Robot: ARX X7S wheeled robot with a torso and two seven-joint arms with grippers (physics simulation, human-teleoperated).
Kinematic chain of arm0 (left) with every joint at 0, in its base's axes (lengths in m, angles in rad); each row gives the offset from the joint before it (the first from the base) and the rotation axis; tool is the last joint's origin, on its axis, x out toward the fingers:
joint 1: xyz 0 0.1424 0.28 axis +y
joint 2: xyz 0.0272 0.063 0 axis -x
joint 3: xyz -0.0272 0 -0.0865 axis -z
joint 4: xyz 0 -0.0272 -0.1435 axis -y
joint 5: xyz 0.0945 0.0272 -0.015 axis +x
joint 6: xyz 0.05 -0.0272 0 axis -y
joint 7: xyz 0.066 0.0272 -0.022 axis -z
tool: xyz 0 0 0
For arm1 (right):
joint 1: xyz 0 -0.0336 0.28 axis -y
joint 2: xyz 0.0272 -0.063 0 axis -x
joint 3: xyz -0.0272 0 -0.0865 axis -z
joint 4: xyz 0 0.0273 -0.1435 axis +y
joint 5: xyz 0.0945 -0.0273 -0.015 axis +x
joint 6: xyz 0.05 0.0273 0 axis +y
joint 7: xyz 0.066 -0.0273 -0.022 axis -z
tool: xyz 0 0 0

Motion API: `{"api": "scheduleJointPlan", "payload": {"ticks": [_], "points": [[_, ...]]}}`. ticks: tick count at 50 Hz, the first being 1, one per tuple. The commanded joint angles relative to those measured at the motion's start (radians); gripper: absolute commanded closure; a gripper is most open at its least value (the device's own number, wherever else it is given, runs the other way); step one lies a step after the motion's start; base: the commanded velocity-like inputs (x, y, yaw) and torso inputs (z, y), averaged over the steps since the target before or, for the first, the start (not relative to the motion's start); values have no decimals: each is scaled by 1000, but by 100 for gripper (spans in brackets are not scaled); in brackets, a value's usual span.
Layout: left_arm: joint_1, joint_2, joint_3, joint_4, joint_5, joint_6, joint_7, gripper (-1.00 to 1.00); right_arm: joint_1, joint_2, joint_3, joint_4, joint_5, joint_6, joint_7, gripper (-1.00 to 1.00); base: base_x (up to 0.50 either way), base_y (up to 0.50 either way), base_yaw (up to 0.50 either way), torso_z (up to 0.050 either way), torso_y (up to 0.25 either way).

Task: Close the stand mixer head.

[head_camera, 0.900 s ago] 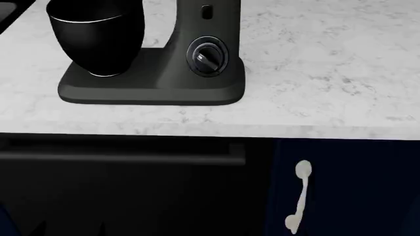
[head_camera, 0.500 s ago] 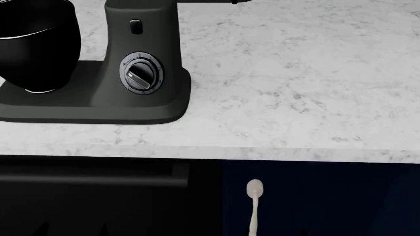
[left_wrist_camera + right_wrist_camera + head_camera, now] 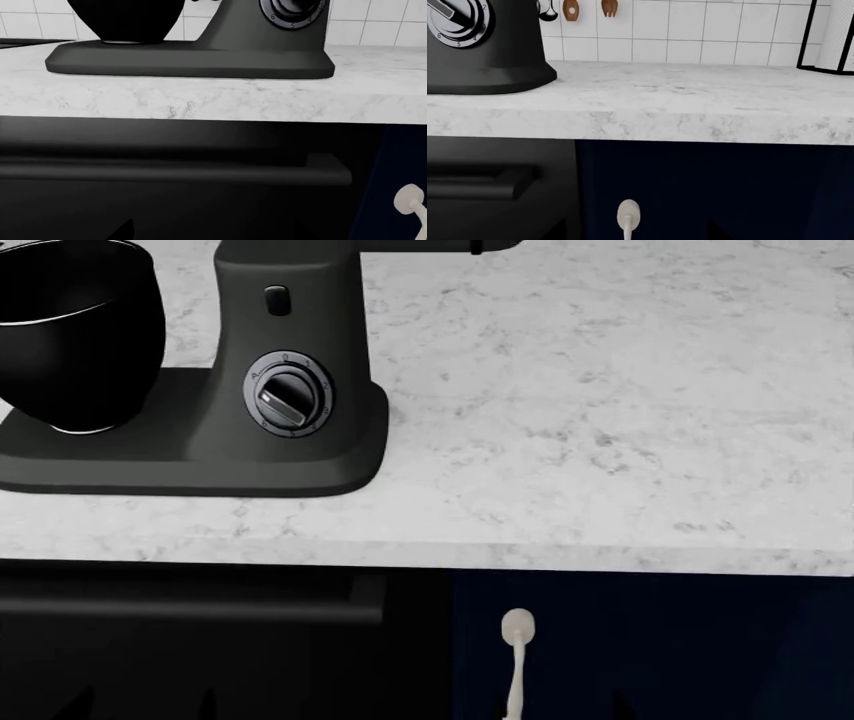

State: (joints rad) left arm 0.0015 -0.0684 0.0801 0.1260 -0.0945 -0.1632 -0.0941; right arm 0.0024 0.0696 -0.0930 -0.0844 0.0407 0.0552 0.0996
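Head view: only the mixer's grey column (image 3: 287,360), dial (image 3: 287,395) and black bowl (image 3: 74,335) on the counter (image 3: 601,440). Mixer head up above, out of sight. Both grippers' tips showing, wide apart, so open. Both wrist cameras low, about level with the counter top; left looks nearer.

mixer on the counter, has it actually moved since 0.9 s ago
No. The mixer sits further left in the head view, but the cabinet handle shifted left too, suggesting camera motion.

Mixer dial (image 3: 457,22) beside marble counter (image 3: 694,100); white handle (image 3: 628,216) on navy door (image 3: 707,190).
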Motion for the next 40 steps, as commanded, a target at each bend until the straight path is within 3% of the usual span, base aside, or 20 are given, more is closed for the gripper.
{"api": "scheduleJointPlan", "payload": {"ticks": [1,10,15,29,40], "points": [[18,5,-13,74,-23,-14,-4,-100,1,2,12,-51,-9,33,15,-100,0,0,0,50,0],[15,-8,-6,127,-33,-41,-34,-100,5,17,17,-110,10,81,37,-100,0,0,0,50,0],[3,-29,24,283,-32,-185,-51,-100,29,35,22,-237,29,203,43,-100,0,0,0,50,0],[-96,-79,12,492,-88,-496,-71,-100,87,78,30,-521,72,538,70,-100,0,0,0,50,0],[-95,-89,-23,490,-112,-507,-82,-100,91,91,28,-554,84,580,80,-100,0,0,0,50,0]]}}
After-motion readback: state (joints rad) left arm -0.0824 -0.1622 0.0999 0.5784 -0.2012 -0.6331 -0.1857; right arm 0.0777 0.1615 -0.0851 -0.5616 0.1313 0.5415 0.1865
